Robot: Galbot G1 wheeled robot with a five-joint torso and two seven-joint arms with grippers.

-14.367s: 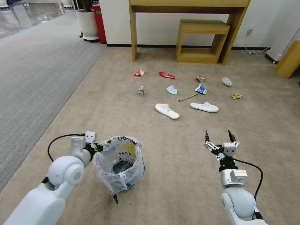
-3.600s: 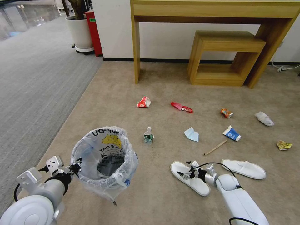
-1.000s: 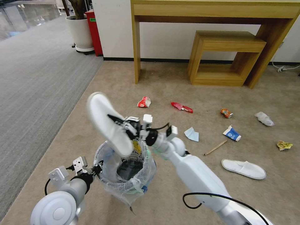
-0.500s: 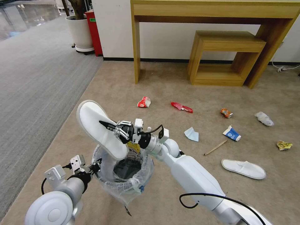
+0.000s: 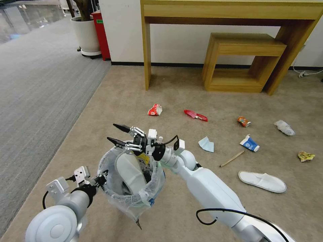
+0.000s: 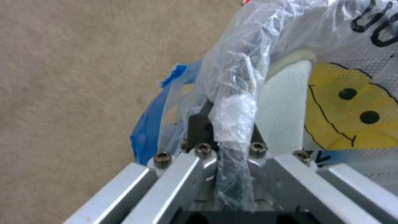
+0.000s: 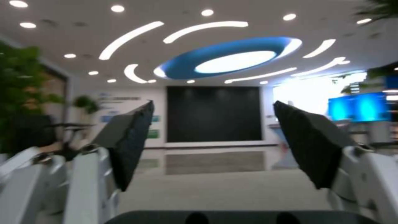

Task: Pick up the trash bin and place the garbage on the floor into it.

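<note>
My left gripper (image 5: 102,177) is shut on the rim of the trash bin (image 5: 148,188), held just above the beige floor (image 5: 208,208). In the left wrist view the left gripper (image 6: 226,123) pinches the rim and the bag (image 6: 232,77). A white slipper (image 5: 129,172) stands inside the bin, and its sole (image 6: 286,121) rests by the smiley. My right gripper (image 5: 112,132) hovers open above the bin with nothing between its fingers (image 7: 128,146). Garbage lies beyond: another slipper (image 5: 262,181), a blue mask (image 5: 206,144), a stick (image 5: 232,158), a blue-white cup (image 5: 249,143), a red-white cup (image 5: 155,109).
A red wrapper (image 5: 195,115), orange can (image 5: 243,121), white tissue (image 5: 284,127) and yellow wad (image 5: 305,156) lie farther out. A wooden desk (image 5: 232,10) with a low stool (image 5: 245,62) stands at the wall. Grey striped carpet (image 5: 37,87) and a plant pot (image 5: 85,33) are left.
My right gripper has opened and let go of the white slipper, which dropped from above the rim into the bin. The left gripper still holds the bin in the same place.
</note>
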